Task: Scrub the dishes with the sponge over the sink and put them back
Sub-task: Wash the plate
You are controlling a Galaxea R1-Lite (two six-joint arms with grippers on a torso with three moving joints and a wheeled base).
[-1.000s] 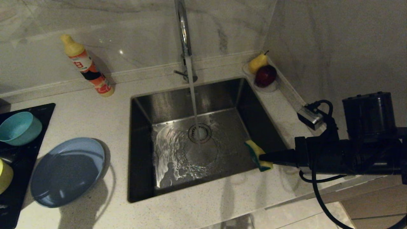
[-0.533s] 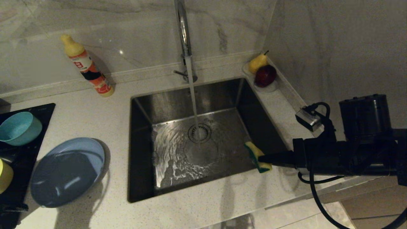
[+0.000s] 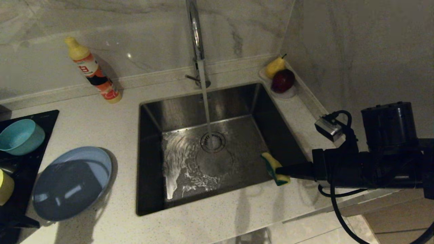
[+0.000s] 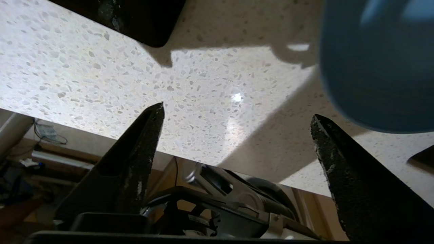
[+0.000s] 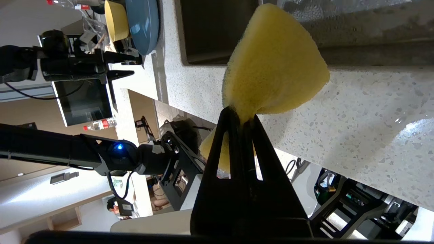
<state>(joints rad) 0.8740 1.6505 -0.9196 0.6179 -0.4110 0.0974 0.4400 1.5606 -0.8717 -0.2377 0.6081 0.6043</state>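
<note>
You see a brushed steel sink (image 3: 190,101), wet and shiny, set in a speckled, polished stone worktop (image 3: 101,115); the plate (image 3: 98,159) looks glossy plastic, and the sponge (image 5: 274,67) porous foam.

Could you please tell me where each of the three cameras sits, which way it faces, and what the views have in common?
Head view: high on the robot, looking down at the sink; the right gripper pinches the sponge at the sink's right edge.
Left wrist view: behind the open left gripper, facing countertop beside the blue plate.
Right wrist view: behind the right gripper, facing the sponge; the left gripper shows too.
Shared: head and right wrist views both show sponge and plate.
</note>
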